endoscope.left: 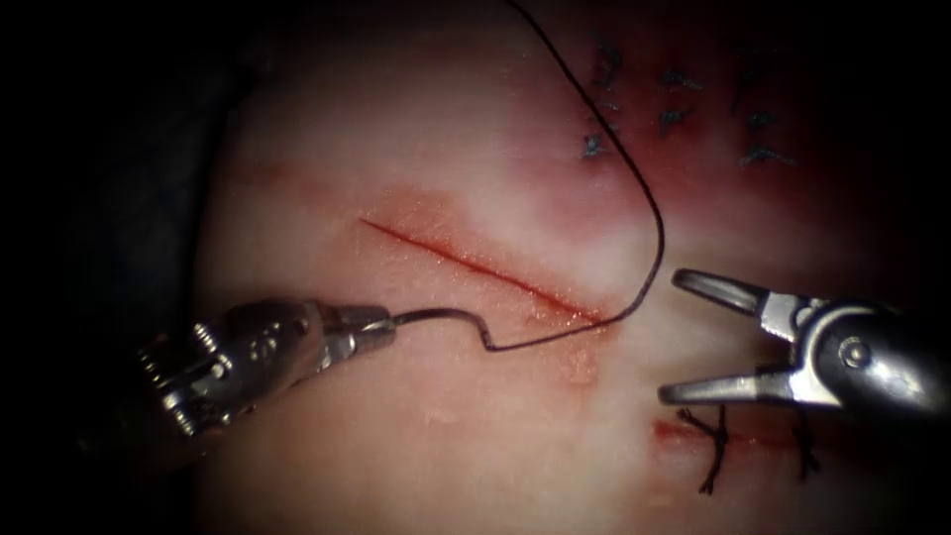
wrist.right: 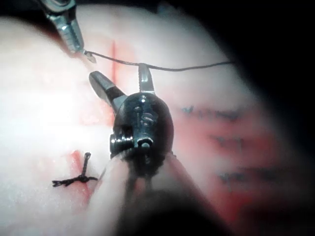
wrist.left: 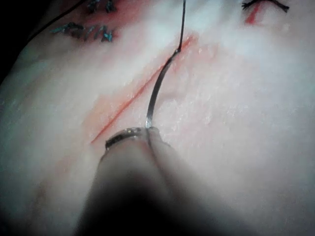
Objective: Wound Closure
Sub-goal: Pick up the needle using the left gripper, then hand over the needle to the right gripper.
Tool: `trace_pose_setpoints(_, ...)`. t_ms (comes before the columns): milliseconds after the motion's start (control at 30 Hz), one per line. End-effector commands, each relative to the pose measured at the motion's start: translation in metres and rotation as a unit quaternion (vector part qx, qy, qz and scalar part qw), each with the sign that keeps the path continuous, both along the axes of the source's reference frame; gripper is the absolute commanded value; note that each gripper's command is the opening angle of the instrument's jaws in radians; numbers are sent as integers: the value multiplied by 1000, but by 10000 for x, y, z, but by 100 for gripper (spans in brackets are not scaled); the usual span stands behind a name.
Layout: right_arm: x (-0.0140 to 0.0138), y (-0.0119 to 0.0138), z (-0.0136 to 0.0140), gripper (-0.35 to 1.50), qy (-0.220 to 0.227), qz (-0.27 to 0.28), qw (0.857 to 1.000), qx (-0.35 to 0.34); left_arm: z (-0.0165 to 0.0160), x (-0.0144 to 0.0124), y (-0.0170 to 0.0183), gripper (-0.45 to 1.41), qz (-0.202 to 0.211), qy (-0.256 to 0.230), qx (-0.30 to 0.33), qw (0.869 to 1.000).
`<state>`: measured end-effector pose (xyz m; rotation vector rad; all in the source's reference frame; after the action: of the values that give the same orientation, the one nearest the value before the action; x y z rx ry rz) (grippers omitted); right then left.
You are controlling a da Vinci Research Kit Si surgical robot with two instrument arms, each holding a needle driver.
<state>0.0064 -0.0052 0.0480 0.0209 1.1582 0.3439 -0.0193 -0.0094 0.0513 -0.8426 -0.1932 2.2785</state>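
Observation:
The tissue [endoscope.left: 416, 446] bears an open diagonal cut [endoscope.left: 475, 266]. My left tool [endoscope.left: 381, 327] comes in from the left of the cut, its jaws shut on one end of the curved needle [endoscope.left: 446, 315]. The needle lies free above the tissue, not in it. From its other end the dark thread [endoscope.left: 659, 238] runs right across the cut's lower end, then curves up and away. In the left wrist view the needle [wrist.left: 156, 91] rises from the left tool [wrist.left: 147, 130] to the thread [wrist.left: 182, 24]. My right tool [endoscope.left: 674, 337] [wrist.right: 122, 76] stands open to the right of the cut, holding nothing.
Below the right tool runs a short closed cut [endoscope.left: 684, 431] [wrist.right: 74, 162] with dark knotted stitches [endoscope.left: 715, 446]. Blue stitch marks [endoscope.left: 674, 109] [wrist.left: 83, 32] lie on reddened tissue at the upper right. The left tool [wrist.right: 69, 27] and thread [wrist.right: 167, 68] show in the right wrist view.

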Motion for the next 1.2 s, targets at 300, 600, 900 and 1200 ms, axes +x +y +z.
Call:
trace_pose_setpoints(300,-14,10,-4,91,27,34,999,-20,-11,12,30,-35,-65,-69,-44,995)
trace_pose_setpoints(600,24,30,29,94,67,161,985,0,-31,-9,40,-35,-120,-142,-86,979)
trace_pose_setpoints(900,70,30,44,104,80,219,972,-16,-54,-20,49,-35,-165,-214,-131,954)
trace_pose_setpoints(1200,106,37,44,103,110,297,947,-59,-59,-20,57,-35,-201,-254,-136,936)
